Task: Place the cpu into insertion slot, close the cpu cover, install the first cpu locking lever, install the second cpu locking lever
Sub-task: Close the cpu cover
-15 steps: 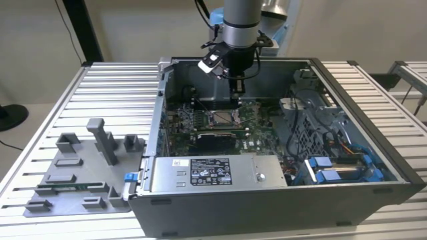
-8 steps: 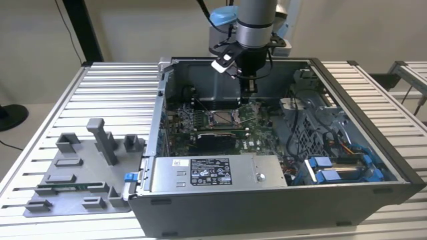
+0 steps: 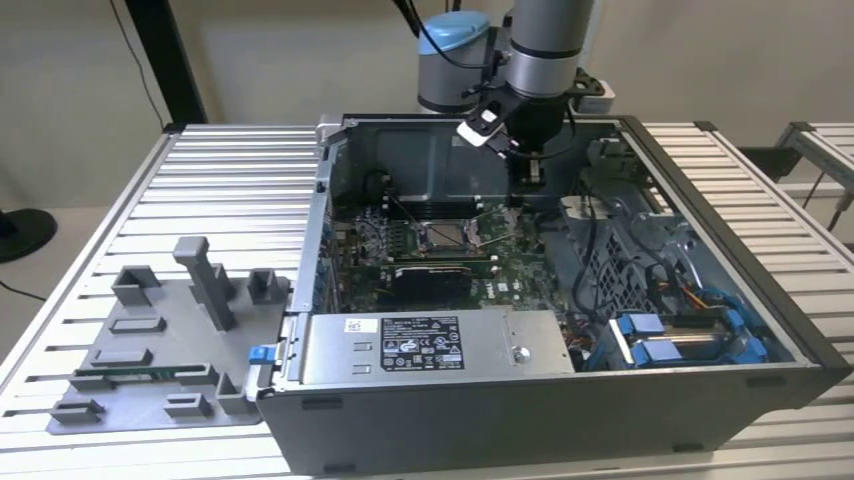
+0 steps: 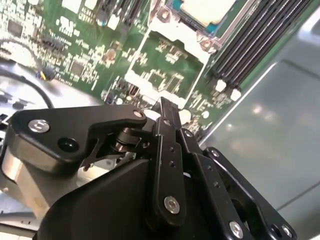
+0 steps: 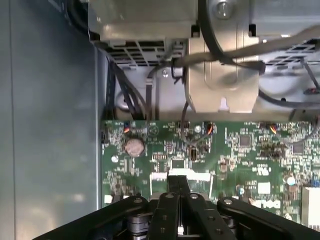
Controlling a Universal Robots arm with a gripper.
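Slats of silvery ribbed aluminium form the table (image 3: 214,170) that carries everything, and a second slatted table (image 3: 825,150) stands at the exterior view's right edge. Behind them rises a plain beige wall (image 3: 294,50) with a dark upright post (image 3: 167,60) in front of it. A black round base (image 3: 16,235) rests on the pale floor at the exterior view's left.

A flat grey plastic fixture plate (image 3: 147,350) with upright blocks lies on the table just beside an open grey metal computer case (image 3: 534,420). Inside the case, a silver box-shaped power supply (image 3: 427,345) with a black-and-white label sits against the near wall. Blue plastic drive brackets (image 3: 667,340) lie toward the exterior view's right, and a green circuit board (image 3: 400,240) covers the case floor.

A silver-and-blue robot arm (image 3: 547,40) reaches down into the case. Its black gripper (image 3: 531,185) hangs over the green board, and in both wrist views its two fingers (image 5: 172,197) are pressed together with nothing between them.

The small square insertion slot (image 3: 447,235), silvery-rimmed, is set in the board near the gripper but apart from it, toward the exterior view's left. In the second wrist view the cpu (image 4: 204,9), a flat square chip with a pale silvery face, lies seated within the slot's frame, beside long black memory sockets (image 4: 255,37).
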